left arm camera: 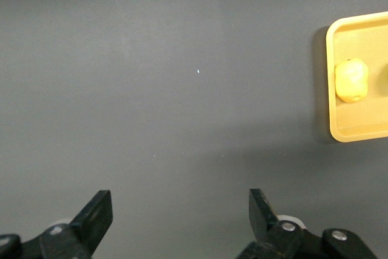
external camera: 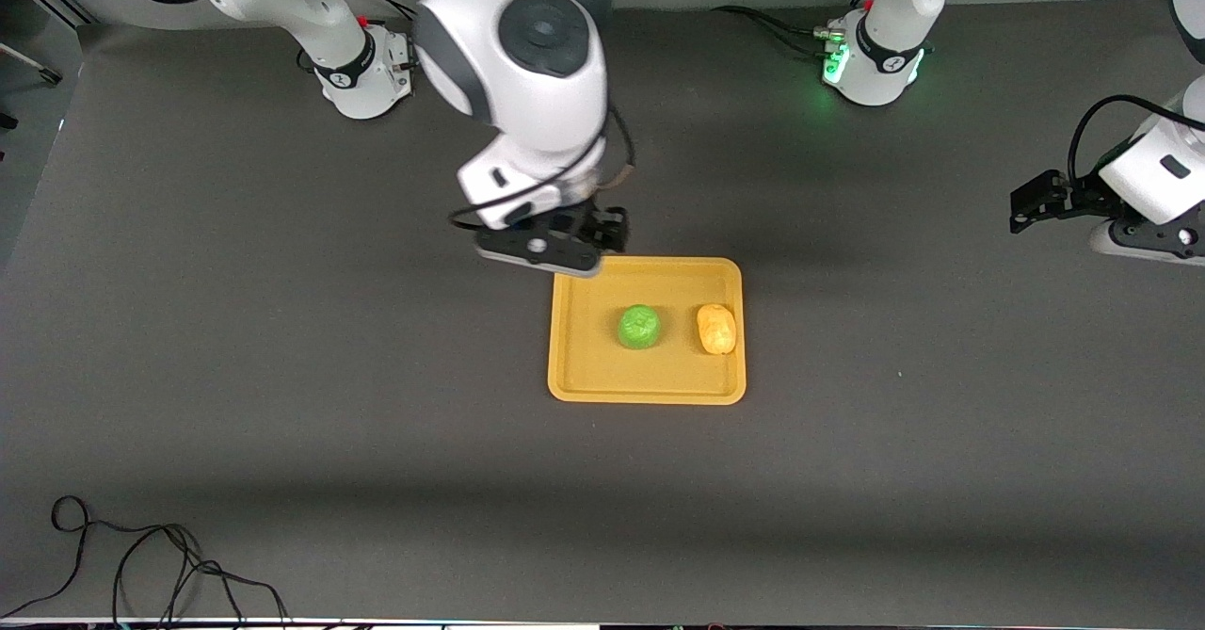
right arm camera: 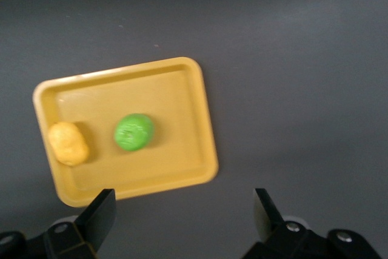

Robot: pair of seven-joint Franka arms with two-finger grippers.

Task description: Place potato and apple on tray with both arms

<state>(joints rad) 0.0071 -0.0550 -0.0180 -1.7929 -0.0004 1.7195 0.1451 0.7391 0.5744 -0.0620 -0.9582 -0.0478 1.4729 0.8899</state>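
Loose black cable (external camera: pixel 141 564) lies on the grey table (external camera: pixel 282 376), nearest the front camera and well apart from the tray (external camera: pixel 646 387). No readable writing or brand marks anywhere.

Tray sits mid-table. Apple (external camera: pixel 639 326) rests on it near the middle; potato (external camera: pixel 716 329) rests on it beside the apple, close to the rim at the left arm's end. Fruits apart, not touching.

Right gripper (external camera: pixel 602 234) hangs over the tray's edge nearest the bases, arm bent steeply down from its base. Right wrist view shows fingers (right arm camera: pixel 100 213) spread wide, nothing between them, with the whole tray (right arm camera: pixel 203 119), apple (right arm camera: pixel 134 131) and potato (right arm camera: pixel 68 144) below.

Left gripper (external camera: pixel 1026 208) held over bare table well off the tray toward the left arm's end, forearm lying roughly level. Left wrist view: fingers (left arm camera: pixel 97 213) parted, empty, over bare table; only one end of the tray (left arm camera: pixel 330 83) and the potato (left arm camera: pixel 351 79) show there, apple out of frame.
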